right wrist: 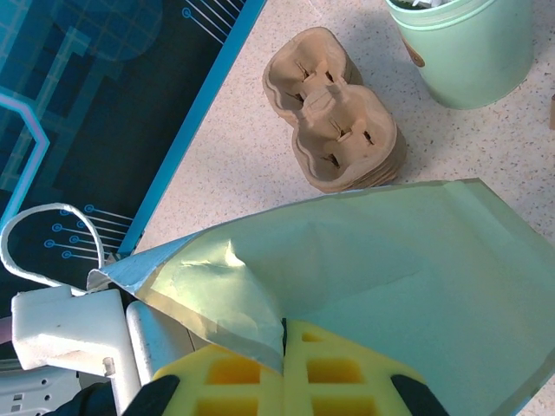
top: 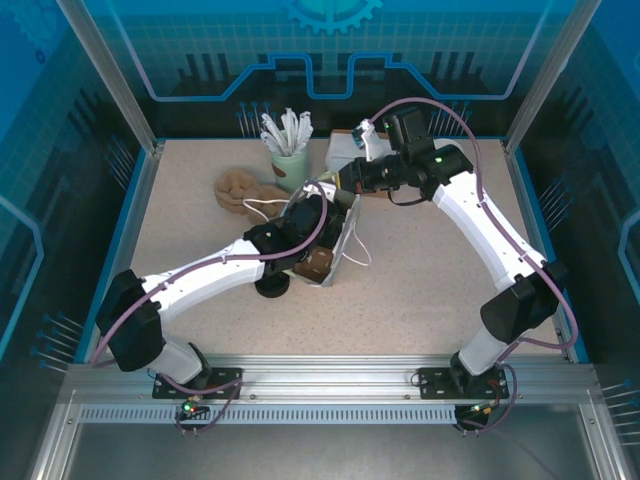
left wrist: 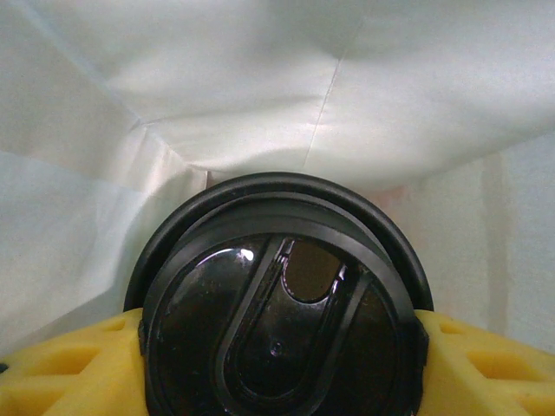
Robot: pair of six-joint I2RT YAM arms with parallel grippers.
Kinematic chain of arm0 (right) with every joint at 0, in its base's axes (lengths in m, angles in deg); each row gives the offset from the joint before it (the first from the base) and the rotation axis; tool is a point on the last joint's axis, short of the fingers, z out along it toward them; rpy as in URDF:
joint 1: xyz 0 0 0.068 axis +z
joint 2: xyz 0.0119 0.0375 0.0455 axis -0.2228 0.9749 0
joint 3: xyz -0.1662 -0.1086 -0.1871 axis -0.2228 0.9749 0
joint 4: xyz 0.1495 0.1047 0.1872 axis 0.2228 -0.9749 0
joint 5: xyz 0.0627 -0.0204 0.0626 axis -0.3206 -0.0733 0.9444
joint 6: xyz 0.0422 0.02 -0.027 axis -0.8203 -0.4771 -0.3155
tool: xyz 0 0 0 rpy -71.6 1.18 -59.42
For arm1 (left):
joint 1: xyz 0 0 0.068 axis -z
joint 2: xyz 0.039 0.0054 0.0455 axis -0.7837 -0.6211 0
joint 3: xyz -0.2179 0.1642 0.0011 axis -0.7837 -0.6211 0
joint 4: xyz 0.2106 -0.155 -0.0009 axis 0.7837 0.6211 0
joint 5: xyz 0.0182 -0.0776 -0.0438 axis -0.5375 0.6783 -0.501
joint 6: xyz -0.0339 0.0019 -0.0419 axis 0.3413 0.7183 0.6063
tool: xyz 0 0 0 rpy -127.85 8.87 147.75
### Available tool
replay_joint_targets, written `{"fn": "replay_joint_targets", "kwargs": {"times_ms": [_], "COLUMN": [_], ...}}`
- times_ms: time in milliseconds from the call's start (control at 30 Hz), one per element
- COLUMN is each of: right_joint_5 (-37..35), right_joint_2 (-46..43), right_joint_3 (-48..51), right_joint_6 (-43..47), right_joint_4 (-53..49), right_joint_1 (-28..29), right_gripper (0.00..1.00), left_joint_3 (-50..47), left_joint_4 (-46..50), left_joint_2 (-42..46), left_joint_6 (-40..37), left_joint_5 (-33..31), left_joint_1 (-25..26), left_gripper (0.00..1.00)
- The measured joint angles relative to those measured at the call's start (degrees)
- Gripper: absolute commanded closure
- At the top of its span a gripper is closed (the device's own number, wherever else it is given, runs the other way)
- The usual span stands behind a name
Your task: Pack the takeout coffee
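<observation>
The takeout coffee (left wrist: 277, 329) is seen from above in the left wrist view, its round black lid with the sip hole facing the camera. My left gripper (left wrist: 277, 355) is shut on it, with a yellow finger (left wrist: 61, 364) pressed against each side of the lid rim. White paper bag (left wrist: 260, 95) walls surround the cup on all sides. From above, the bag (top: 345, 237) lies mid-table with my left arm reaching into its mouth. My right gripper (right wrist: 284, 368) is shut on the bag's upper edge (right wrist: 251, 334) and holds it up.
A brown pulp cup carrier (top: 240, 190) (right wrist: 334, 113) lies behind the bag on the left. Beside it stands a pale green tub (top: 290, 163) (right wrist: 464, 48) of white sticks. A low black round object (top: 271, 287) sits under my left forearm.
</observation>
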Motion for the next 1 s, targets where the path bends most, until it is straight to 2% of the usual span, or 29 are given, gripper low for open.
{"fn": "replay_joint_targets", "kwargs": {"times_ms": [1000], "right_joint_5": [0.59], "right_joint_2": [0.26], "right_joint_3": [-0.7], "right_joint_6": [1.77], "right_joint_4": [0.17], "right_joint_1": [0.13], "right_gripper": [1.0], "left_joint_3": [2.01], "left_joint_4": [2.05], "left_joint_2": [-3.41], "left_joint_6": [1.33], "left_joint_5": [-0.02], "left_joint_1": [-0.2], "left_gripper": [0.37]}}
